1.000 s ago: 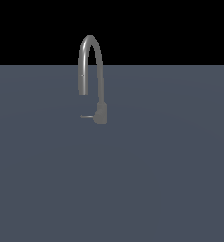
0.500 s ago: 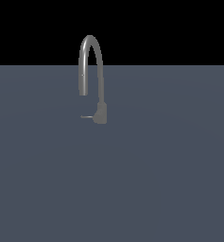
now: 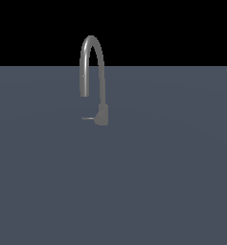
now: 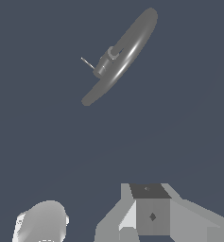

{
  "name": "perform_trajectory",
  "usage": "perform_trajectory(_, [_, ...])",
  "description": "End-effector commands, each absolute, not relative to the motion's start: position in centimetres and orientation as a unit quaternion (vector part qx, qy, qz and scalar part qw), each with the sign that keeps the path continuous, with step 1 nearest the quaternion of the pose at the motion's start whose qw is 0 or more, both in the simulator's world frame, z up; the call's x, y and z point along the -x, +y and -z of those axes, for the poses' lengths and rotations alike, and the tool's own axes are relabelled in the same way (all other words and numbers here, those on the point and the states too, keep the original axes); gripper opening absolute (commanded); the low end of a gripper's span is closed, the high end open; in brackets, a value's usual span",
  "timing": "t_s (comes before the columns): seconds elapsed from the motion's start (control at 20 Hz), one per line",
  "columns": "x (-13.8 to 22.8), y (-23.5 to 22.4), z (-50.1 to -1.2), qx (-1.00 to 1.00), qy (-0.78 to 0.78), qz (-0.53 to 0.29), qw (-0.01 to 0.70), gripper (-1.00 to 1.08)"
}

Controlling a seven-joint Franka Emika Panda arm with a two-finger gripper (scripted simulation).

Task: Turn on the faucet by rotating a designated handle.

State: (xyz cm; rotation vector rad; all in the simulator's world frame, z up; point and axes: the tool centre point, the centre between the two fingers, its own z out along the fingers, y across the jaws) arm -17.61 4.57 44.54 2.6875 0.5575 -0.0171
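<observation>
The hand [image 4: 151, 217] shows only partly, so I cannot tell if it is open or closed. Nothing has moved since a second ago. The tap [image 4: 125, 52] and its little handle [image 4: 87, 62] sit well away from the hand, untouched.

Flat slate-blue floor [image 3: 158, 182] filling lower scene, evenly lit; black backdrop [image 3: 182, 28] sitting above straight horizon; no furniture showing.

Flat slate-grey floor [image 3: 163, 182] (black backdrop [image 3: 182, 28] behind).

Grey metallic faucet [image 3: 93, 72], slate-blue floor [image 3: 172, 182]
</observation>
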Motion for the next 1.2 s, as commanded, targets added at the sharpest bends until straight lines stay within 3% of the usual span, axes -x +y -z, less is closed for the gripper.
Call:
perform_trajectory(0.0, [16.3, 5.4, -43.4, -0.944, 0.236, 0.008, 0.231, -1.0])
perform_trajectory(1.15, [9.3, 10.7, -33.7, -0.765, 0.464, 0.023, 0.447, -1.0])
